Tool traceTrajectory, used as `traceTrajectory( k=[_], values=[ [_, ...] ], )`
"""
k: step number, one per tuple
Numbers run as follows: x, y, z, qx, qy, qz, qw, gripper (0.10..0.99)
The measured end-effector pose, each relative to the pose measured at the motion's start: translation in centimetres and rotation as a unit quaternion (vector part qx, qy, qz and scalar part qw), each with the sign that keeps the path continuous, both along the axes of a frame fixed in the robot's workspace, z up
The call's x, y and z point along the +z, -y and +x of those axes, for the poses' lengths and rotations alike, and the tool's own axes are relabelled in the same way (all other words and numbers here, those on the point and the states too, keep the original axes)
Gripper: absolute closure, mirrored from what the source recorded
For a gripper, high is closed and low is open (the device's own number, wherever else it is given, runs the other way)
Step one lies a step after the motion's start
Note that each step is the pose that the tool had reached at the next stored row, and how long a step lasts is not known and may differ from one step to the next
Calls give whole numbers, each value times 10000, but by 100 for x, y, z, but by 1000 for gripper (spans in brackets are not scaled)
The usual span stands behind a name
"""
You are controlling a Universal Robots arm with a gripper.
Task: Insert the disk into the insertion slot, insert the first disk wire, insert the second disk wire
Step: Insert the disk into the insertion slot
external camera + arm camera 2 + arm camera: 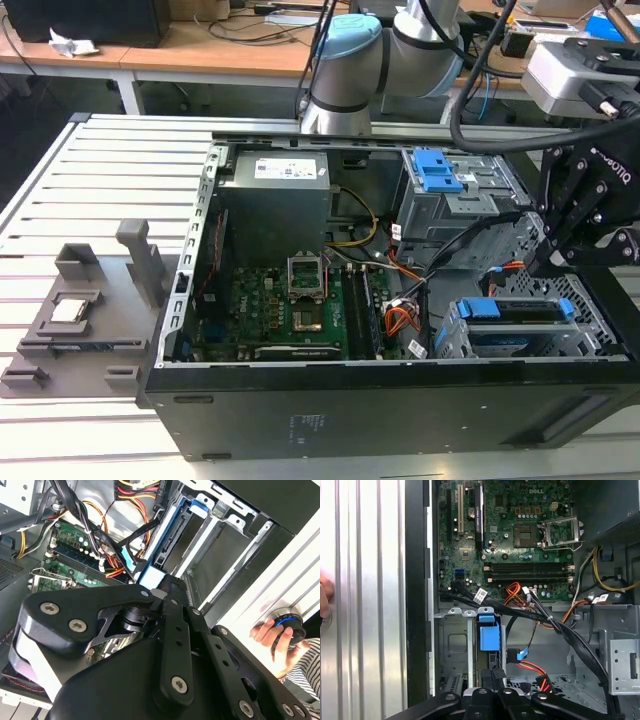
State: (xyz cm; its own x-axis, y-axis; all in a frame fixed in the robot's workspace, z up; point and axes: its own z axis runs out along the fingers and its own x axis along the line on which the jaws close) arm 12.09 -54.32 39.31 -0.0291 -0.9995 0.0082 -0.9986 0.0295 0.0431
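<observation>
Since the disk (520, 311) sits down inside the insertion slot (455, 335), with its blue bracket showing along the slot's open top, I judge the first step done or very nearly so. The slot stands in the corner of the open computer case (300, 420) at the exterior view's right, in front of a taller grey cage (450, 205).

In the first wrist view a red flat wire (532, 669) with a blue plug (520, 655) lies loose just beside the slot. I see no wire joined to the disk, so both wire steps look undone.

The arm reaches over the case from behind, and the hand (553, 265) hangs tips-down above the disk. In the first wrist view the hand is drawn narrow, its pads close together right at the end of the disk's bracket. Whether they pinch the bracket or only rest against it, I cannot tell.

Beyond the case wall, in the second wrist view, a person's fingers (265, 628) rest on a blue-ringed knob (289, 625). The case stands on a slatted metal counter (100, 180).
</observation>
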Motion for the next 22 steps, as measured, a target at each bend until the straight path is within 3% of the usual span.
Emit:
traceTrajectory(
  k=[15, 22],
  values=[
    [-108, 0, 17, 1, -2, 1, 10000, 980],
    [-232, 0, 92, 0, -12, -2, 10000, 980]
  ],
)
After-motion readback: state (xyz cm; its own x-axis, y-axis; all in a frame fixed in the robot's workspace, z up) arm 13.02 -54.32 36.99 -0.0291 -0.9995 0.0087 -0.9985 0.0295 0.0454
